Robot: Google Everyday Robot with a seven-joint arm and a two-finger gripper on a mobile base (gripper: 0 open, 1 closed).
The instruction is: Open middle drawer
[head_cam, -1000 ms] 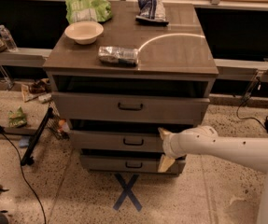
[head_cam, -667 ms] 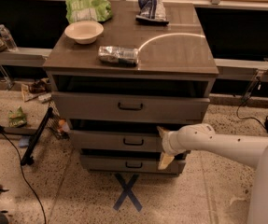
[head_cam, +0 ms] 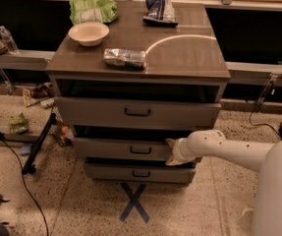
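The middle drawer (head_cam: 116,148) is a grey flat front with a small dark bar handle (head_cam: 140,150), between a taller top drawer (head_cam: 135,113) and a shorter bottom drawer (head_cam: 140,172) of a wooden-topped cabinet. My gripper (head_cam: 171,152) is at the end of my white arm, which reaches in from the right. The gripper sits against the right part of the middle drawer's front, to the right of the handle. A dark gap shows above the middle drawer.
On the cabinet top (head_cam: 189,53) lie a white bowl (head_cam: 88,33), a green bag (head_cam: 92,9), a dark blue bag (head_cam: 159,9) and a silvery packet (head_cam: 125,58). A blue tape X (head_cam: 134,201) marks the floor in front. Black stand legs and cables (head_cam: 37,146) lie at left.
My gripper has moved slightly left along the middle drawer's front, towards the handle. The drawers look the same.
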